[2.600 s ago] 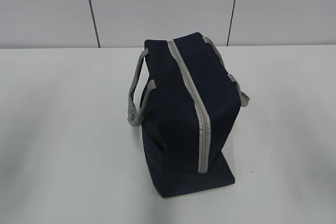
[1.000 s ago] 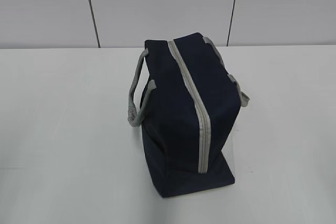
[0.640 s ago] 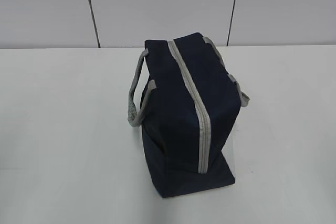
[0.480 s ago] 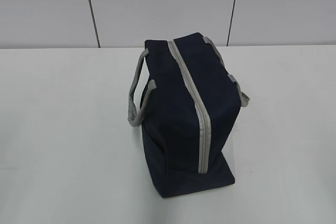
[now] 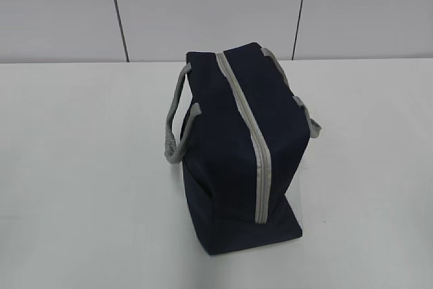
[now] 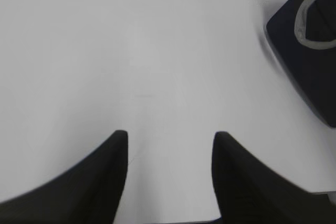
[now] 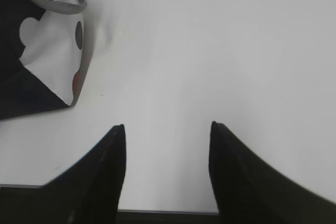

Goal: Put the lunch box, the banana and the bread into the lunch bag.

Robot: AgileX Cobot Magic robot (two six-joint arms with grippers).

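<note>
One lunch bag [image 5: 233,147] stands upright near the middle of the white table [image 5: 81,167] in the exterior view; it is navy blue, and its grey zipper [image 5: 247,126] runs the length of the top and a short way down the near end, lying closed as far as can be seen; a grey strap handle [image 5: 174,123] droops down the left side, and another handle [image 5: 298,103] hangs on the right side, only partly in sight. Neither arm appears in the exterior view; behind the table is a pale panelled wall [image 5: 203,11].

From the left wrist view, the left gripper [image 6: 169,145] hangs over bare table with its two dark fingers [image 6: 113,166] set apart and nothing between them; the bag's dark corner and a loop of grey handle sit at the upper right of that view, well apart from the gripper.

From the right wrist view, the right gripper [image 7: 167,140] likewise has its fingers [image 7: 231,166] spread over bare table, holding nothing; the bag occupies the upper left corner there, showing a white side panel [image 7: 52,61] with dark round patches and a small reddish mark, plus a strand of grey strap above it.

Lunch box, banana and bread cannot be seen in any view; whether they lie inside the bag cannot be told.
</note>
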